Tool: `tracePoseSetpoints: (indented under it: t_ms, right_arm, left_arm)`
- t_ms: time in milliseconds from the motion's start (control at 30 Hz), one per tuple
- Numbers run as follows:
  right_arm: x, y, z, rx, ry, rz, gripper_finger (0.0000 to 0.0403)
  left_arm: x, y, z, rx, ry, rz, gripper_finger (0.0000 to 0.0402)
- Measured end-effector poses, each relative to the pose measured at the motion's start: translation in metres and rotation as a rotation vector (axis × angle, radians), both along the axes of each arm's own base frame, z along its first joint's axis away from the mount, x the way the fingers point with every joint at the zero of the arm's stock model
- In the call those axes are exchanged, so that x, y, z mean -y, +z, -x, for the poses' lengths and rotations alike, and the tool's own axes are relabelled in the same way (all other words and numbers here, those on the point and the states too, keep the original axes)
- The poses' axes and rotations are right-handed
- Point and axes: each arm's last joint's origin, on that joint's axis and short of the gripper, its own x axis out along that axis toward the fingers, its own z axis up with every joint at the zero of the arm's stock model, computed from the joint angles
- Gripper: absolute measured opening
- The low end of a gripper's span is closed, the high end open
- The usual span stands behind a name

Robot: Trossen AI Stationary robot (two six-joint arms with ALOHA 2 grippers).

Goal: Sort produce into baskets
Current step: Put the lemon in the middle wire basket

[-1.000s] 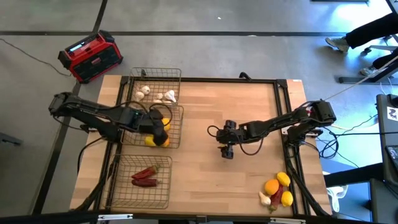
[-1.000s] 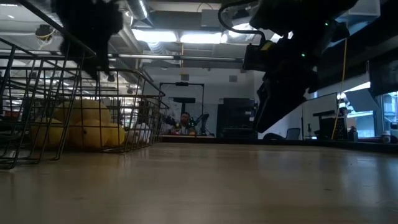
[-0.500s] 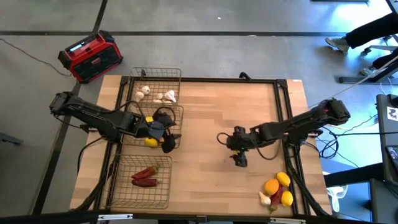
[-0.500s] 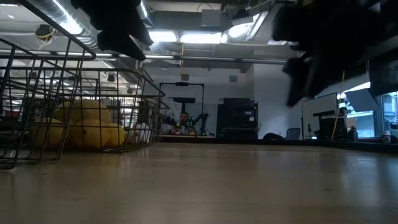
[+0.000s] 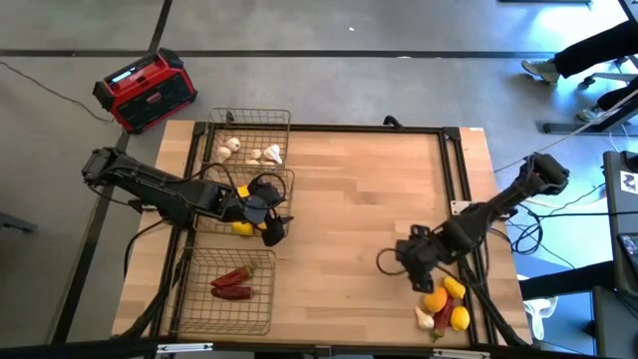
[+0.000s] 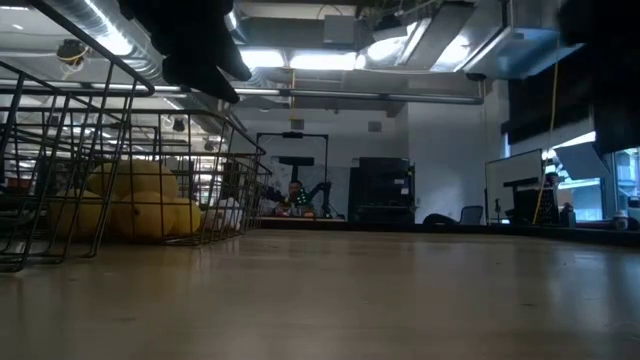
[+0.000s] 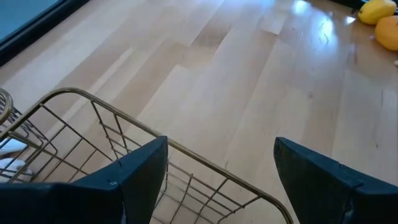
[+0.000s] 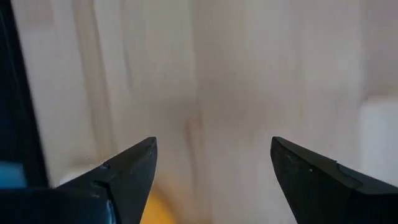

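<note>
Lengthwise, red chili peppers [image 5: 232, 283] across near basket [image 5: 199, 315].

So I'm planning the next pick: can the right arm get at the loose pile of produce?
Probably yes: the right gripper, open and empty, hovers beside the pile, with nothing between them.

Left jaws [image 5: 274, 228] hang over the middle basket's [image 5: 286, 199] rim, lemons [image 5: 242, 227] just behind them. Right jaws [image 5: 417, 261] hang over the worktop [image 5: 359, 189], a fruit pile [image 5: 444, 304] just beside.
</note>
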Motion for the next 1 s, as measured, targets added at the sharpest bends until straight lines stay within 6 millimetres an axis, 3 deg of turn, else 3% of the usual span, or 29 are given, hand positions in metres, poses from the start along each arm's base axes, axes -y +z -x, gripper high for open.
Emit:
tracePoseSetpoints:
  t_ms: [300, 733, 1000]
  right_arm:
    - [-0.022, -0.003, 0.036, -0.305, -0.025, -0.103, 0.0309]
    - [-0.063, -0.019, 0.061, -0.298, 0.111, -0.029, 0.0309]
    - [-0.081, -0.029, 0.063, -0.187, 0.207, 0.017, 0.0309]
  left_arm:
    - [0.000, 0.000, 0.000, -0.006, -0.003, -0.004, 0.0290]
    - [0.000, -0.001, 0.000, -0.013, -0.012, -0.015, 0.0290]
    - [0.000, 0.000, 0.001, -0.012, -0.012, -0.015, 0.0290]
